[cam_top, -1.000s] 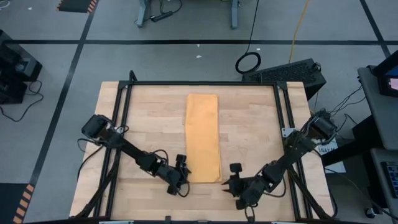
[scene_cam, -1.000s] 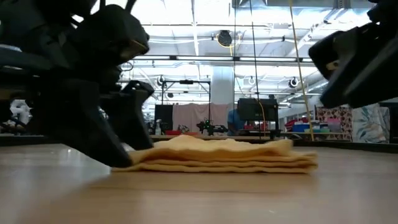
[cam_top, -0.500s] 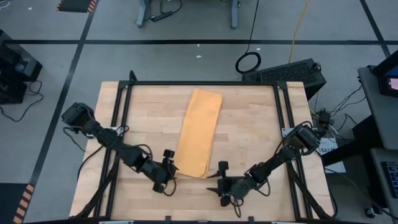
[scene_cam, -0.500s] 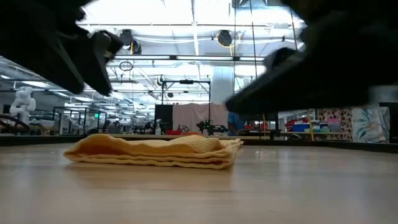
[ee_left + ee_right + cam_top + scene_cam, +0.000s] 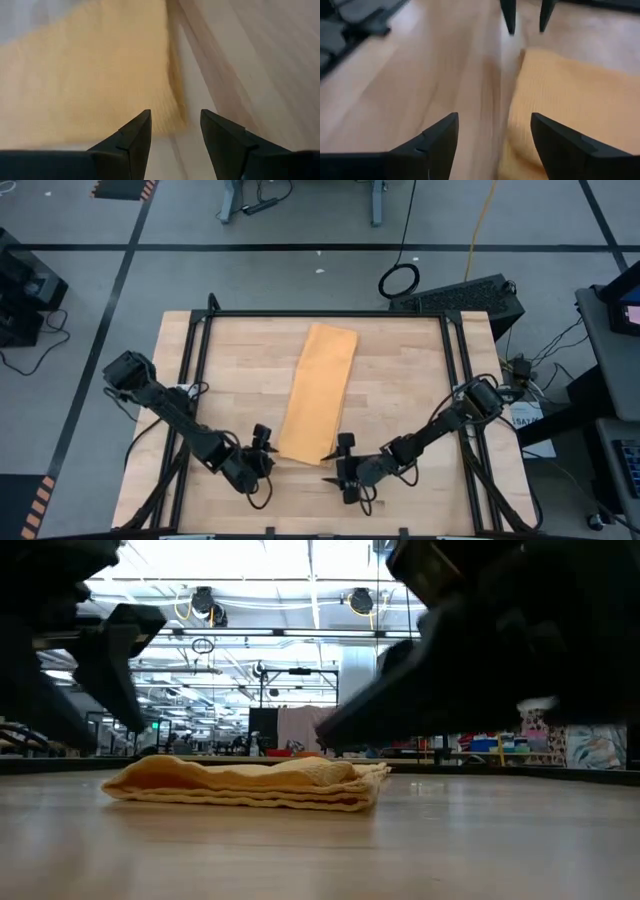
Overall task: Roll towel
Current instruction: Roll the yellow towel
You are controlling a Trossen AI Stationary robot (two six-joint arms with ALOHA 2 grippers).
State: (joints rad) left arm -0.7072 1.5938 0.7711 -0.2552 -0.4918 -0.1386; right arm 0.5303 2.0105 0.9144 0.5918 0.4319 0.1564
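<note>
The mustard-yellow towel lies folded into a long strip of several layers on the wooden table. It runs slantwise, with its near end toward the left and its far end toward the right. My left gripper is open just left of the near end; the near left corner lies right ahead of its fingertips. My right gripper is partly open just right of the near end, with the towel's edge ahead of it. In the low view the towel lies flat, with both arms above it.
A black metal frame runs around the tabletop, with rails down its left and right sides. A dark keyboard-like box sits beyond the far right corner. Bare wood lies on both sides of the towel.
The towel has turned about on the table. Its near end has slid toward the table's left edge, so the strip that lay straight is now slanted. Both grippers have moved toward the left edge a little, and the left one has come up off the table at the towel's near end.
</note>
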